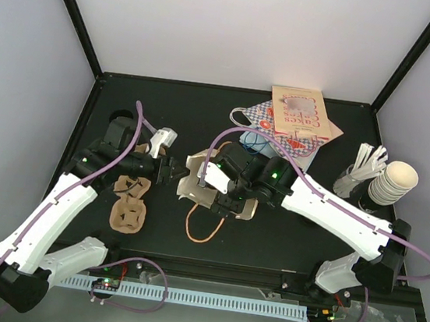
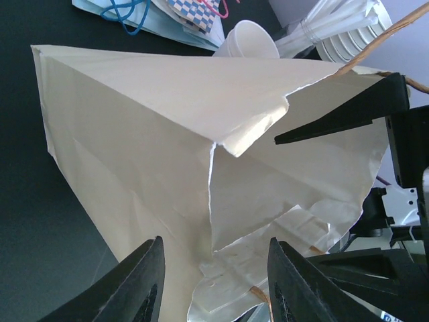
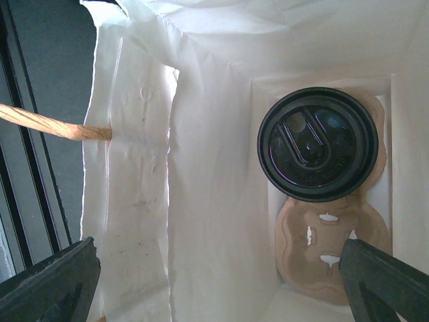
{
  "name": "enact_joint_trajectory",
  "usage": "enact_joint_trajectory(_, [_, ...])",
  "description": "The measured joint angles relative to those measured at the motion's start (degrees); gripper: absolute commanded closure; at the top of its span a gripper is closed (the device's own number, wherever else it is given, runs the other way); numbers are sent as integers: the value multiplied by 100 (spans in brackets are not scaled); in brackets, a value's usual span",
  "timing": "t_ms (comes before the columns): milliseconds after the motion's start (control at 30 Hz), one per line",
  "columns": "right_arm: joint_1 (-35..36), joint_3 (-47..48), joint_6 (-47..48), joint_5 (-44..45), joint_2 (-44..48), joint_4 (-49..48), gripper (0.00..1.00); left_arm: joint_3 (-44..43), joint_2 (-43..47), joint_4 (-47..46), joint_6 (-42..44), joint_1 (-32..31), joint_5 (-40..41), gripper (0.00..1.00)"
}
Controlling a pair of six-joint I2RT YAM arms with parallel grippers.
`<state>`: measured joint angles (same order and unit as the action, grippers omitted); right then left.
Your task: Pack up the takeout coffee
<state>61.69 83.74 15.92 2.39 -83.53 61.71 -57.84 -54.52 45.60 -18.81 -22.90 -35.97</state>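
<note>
Fingers of the left gripper (image 2: 216,247) stand partway apart at the left rim of the tan paper bag (image 1: 195,172), crumpled paper between them. Whether they pinch it I cannot tell. Just left of the bag, two brown cup carriers (image 1: 129,210) lie on the black table (image 1: 283,244).

The right gripper (image 3: 220,249) reaches into the bag's open mouth, its fingers (image 3: 50,285) spread wide and holding nothing. Below it the takeout coffee (image 3: 317,144) stands upright at the bottom of the bag, black lid up, seated in one pocket of another carrier (image 3: 332,251); the neighbouring pocket is bare.

Behind the bag lie printed paper bags (image 1: 302,118), one with red lettering that seems to begin "Cakes", the rest too small to read. At far right, white sticks (image 1: 369,161) stand in a holder beside a stack of lidless cream cups (image 1: 394,183).
</note>
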Motion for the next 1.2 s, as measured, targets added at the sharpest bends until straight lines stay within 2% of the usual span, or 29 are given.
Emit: enact_joint_trajectory(1200, [0,-11,-85,-142,291,-131,0,-107,4,28,-11,-2,-2,56])
